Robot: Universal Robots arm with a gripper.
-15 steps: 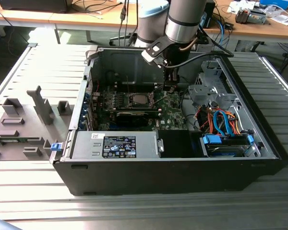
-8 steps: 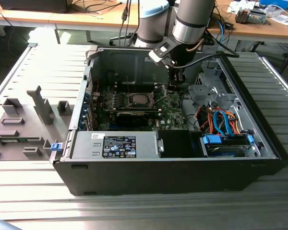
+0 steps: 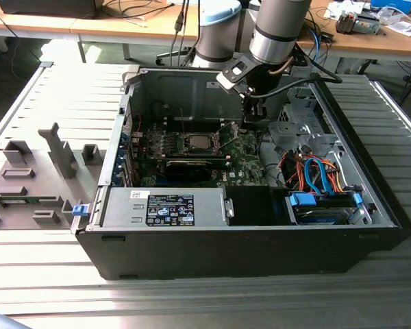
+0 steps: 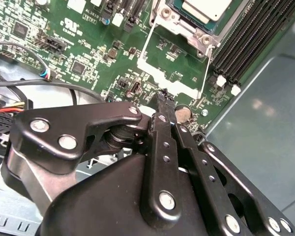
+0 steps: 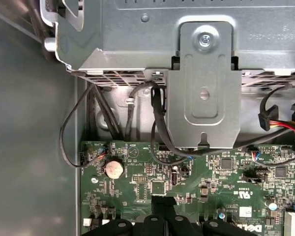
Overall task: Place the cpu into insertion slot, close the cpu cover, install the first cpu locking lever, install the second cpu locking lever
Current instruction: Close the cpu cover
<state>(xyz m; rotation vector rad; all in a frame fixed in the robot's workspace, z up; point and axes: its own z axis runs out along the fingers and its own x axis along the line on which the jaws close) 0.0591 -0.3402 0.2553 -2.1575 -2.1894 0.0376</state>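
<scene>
**Overall layout (exterior view).** The computer case point(image 3: 246, 240) lay open on the slatted table point(image 3: 48, 288). The arm reached down into it. The gripper point(image 3: 252, 118) hung over the green circuit board point(image 3: 243, 156), toward the exterior view's right of the insertion slot point(image 3: 182, 143). The cpu point(image 3: 194, 142) sat in that slot as a small grey square.

**Socket detail (second wrist view).**
- The cpu point(image 4: 206, 7) lay flat in the slot. Its metal top faced away from the board, toward the open side of the case.
- The chip's edges ran parallel to the slot rim. Being square, it showed no distinct long axis.
- The cpu cover point(image 4: 194, 23) stood open as a silver frame, swung up off the chip. It was not latched.
- The open cover's two thin sides ran from the socket corners toward the gripper point(image 4: 163, 98).
- The fingers point(image 4: 160, 147) were pressed together at the tip, with nothing seen between them. The tip stood just beside a coin cell point(image 4: 183, 114).

**Far side (first wrist view).** This view showed the board edge beyond the gripper point(image 5: 162, 219). The same coin cell point(image 5: 114, 168) appeared there, near a folded metal bracket point(image 5: 201, 83) with black cables point(image 5: 155, 123) looped beneath it.
</scene>
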